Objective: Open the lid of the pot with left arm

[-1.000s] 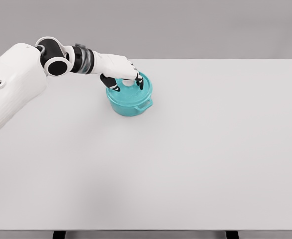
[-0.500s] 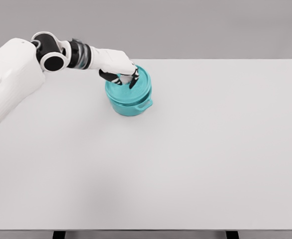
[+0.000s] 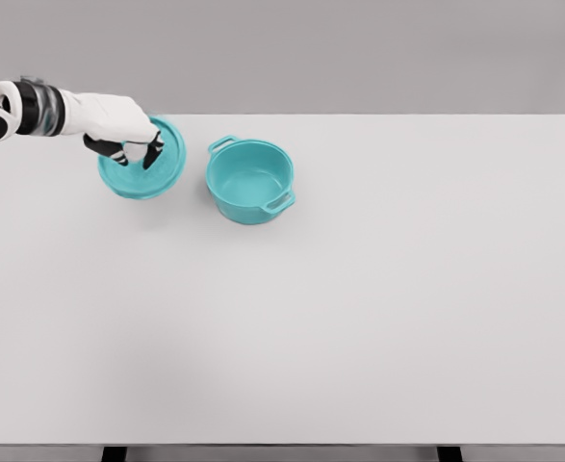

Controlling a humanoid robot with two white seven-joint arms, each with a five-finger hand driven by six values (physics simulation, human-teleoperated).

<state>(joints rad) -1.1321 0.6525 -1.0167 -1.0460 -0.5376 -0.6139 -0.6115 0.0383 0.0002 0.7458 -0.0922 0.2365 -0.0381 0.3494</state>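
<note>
The teal pot (image 3: 250,183) stands uncovered on the white table, its hollow inside showing, a handle at the back left and another at the front right. Its round teal lid (image 3: 145,171) is to the left of the pot, tilted and held just above the table. My left hand (image 3: 128,144) comes in from the left edge and its dark-tipped fingers are curled on the knob at the lid's top. The knob itself is mostly hidden by the fingers. The right arm is out of the picture.
The white table (image 3: 359,308) stretches wide to the right and towards the front. Its front edge runs along the bottom of the picture.
The lid has come off the pot and travelled left with my left hand. The arm has drawn back towards the left edge. The pot stayed where it was.
</note>
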